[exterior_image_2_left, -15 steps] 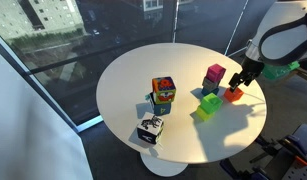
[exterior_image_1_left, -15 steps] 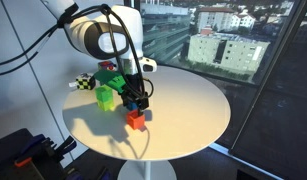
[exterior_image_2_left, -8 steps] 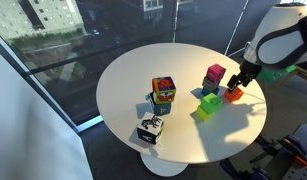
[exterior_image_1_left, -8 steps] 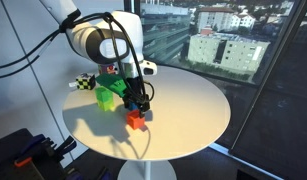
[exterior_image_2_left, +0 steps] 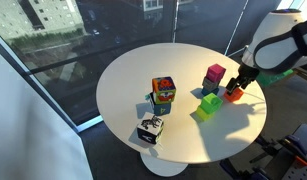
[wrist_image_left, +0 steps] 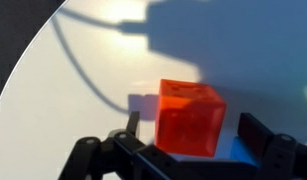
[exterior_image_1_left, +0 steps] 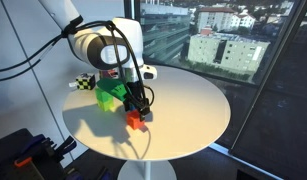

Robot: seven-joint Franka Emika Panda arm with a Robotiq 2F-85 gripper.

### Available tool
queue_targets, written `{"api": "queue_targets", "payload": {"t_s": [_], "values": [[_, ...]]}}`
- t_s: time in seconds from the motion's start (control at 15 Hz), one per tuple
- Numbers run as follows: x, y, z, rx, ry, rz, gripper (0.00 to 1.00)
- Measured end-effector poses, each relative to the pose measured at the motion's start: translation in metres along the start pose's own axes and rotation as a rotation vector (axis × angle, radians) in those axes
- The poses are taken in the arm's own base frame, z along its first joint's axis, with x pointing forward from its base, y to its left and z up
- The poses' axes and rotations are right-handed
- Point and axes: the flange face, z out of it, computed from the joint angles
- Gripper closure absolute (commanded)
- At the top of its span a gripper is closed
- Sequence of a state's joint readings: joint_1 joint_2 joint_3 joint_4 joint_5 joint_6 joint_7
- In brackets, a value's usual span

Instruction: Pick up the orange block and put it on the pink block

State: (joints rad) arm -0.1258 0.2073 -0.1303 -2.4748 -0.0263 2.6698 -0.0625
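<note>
In the wrist view the gripper (wrist_image_left: 193, 135) stands low over the table (wrist_image_left: 83, 100) with its jaws spread wide. The orange block (wrist_image_left: 191, 118) sits on the table directly between them. A strip of bare surface shows on either side of the cube, so neither jaw touches it and nothing is grasped. The cube looks roughly centred in the gap and squared to the jaws.

In both exterior views the gripper (exterior_image_1_left: 139, 105) hangs straight down over the block (exterior_image_1_left: 137, 120), and its tips seem to reach about the cube's height.

The step in hand looks like the pick itself: the approach appears still under way and the grasp not yet made. The next move probably calls for lowering the rest of the way and closing the jaws evenly on the two side faces, without nudging the cube sideways, then a straight lift.

Just beyond the jaws in an exterior view lies the lime green cube (exterior_image_2_left: 208, 104), close beside the orange one, so the lift needs to clear it. A little farther off is the pink block (exterior_image_2_left: 214, 74), on top of a small stack with its top bare. The carry to it should be short, ending in a centred release.

Well away from the jaws stand a multicoloured cube (exterior_image_2_left: 163, 93) and a black-and-white cube (exterior_image_2_left: 150, 129).
</note>
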Motion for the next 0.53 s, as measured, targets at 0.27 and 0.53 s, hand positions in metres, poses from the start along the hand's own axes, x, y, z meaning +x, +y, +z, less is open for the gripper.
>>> {"api": "queue_targets", "payload": {"t_s": [0.27, 0.53], "values": [[0.0007, 0.0009, 0.0054, -0.002, 0.006, 0.002, 0.53], [0.0028, 0.0027, 0.0062, -0.004, 0.009, 0.027, 0.72]]}}
